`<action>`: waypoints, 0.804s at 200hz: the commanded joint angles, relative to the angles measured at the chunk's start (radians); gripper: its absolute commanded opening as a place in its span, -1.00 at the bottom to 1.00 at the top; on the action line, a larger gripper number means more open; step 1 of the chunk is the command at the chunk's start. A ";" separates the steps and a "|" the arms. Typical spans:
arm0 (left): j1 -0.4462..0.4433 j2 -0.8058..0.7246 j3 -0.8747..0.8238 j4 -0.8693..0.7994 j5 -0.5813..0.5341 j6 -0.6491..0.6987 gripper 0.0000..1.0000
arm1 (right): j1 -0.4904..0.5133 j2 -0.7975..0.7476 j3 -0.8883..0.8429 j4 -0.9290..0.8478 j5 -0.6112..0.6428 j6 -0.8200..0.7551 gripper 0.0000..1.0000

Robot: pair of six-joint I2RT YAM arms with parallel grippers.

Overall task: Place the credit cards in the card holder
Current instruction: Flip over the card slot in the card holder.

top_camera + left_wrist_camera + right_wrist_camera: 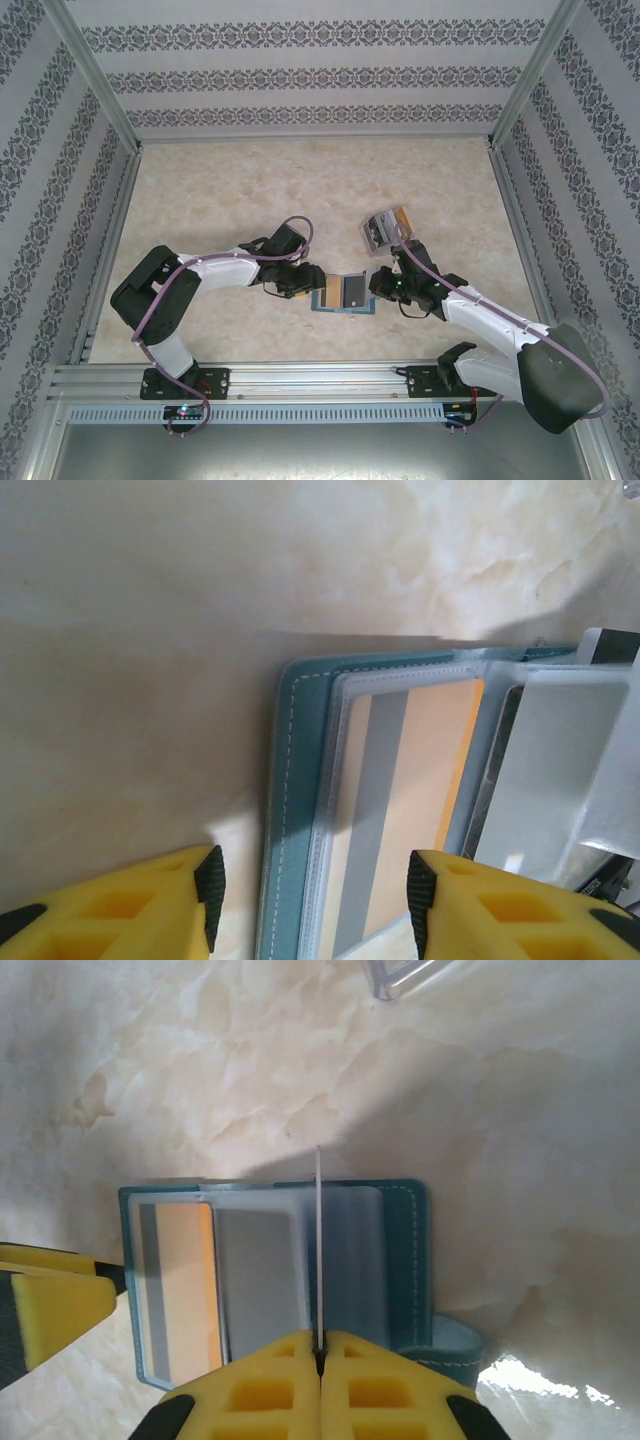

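The card holder (343, 293) lies open on the table between my two grippers, teal with clear and grey pockets (260, 1270). An orange card (185, 1280) sits in its left pocket. My right gripper (320, 1348) is shut on a thin credit card (318, 1250), seen edge-on and standing upright over the holder's middle pockets. My left gripper (315, 900) is open, its fingertips (210, 892) astride the holder's left edge (295, 780) and the orange card (420, 780). The held card's pale face (555, 770) shows at the right in the left wrist view.
A clear plastic box (385, 232) with more cards stands just behind the right gripper (380, 285); its corner (400, 975) shows in the right wrist view. The left gripper (305, 285) is close to the holder's left side. Patterned walls enclose the marble tabletop.
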 commanded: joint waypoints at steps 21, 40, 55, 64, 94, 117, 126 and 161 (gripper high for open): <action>-0.017 0.001 0.014 0.019 -0.008 0.001 -0.18 | 0.034 -0.055 0.024 0.047 -0.036 0.056 -0.87; -0.018 -0.020 0.004 0.030 -0.028 -0.009 -0.18 | 0.050 -0.044 0.052 0.054 -0.045 0.069 -0.86; -0.019 -0.050 -0.007 0.026 -0.066 -0.014 -0.17 | 0.073 -0.025 0.076 0.060 -0.040 0.071 -0.86; -0.018 -0.074 -0.017 0.023 -0.092 -0.017 -0.16 | 0.086 -0.010 0.091 0.068 -0.041 0.074 -0.86; -0.020 -0.156 -0.039 -0.034 -0.206 -0.027 -0.04 | 0.133 0.068 0.136 0.087 -0.032 0.078 -0.85; -0.018 -0.217 -0.070 -0.049 -0.267 -0.039 0.11 | 0.142 0.106 0.158 0.064 -0.031 0.066 -0.86; -0.018 -0.232 -0.079 -0.047 -0.277 -0.042 0.15 | 0.144 0.101 0.153 0.059 -0.017 0.066 -0.86; -0.018 -0.229 -0.084 -0.019 -0.250 -0.037 0.23 | 0.140 0.080 0.114 0.062 0.004 0.073 -0.85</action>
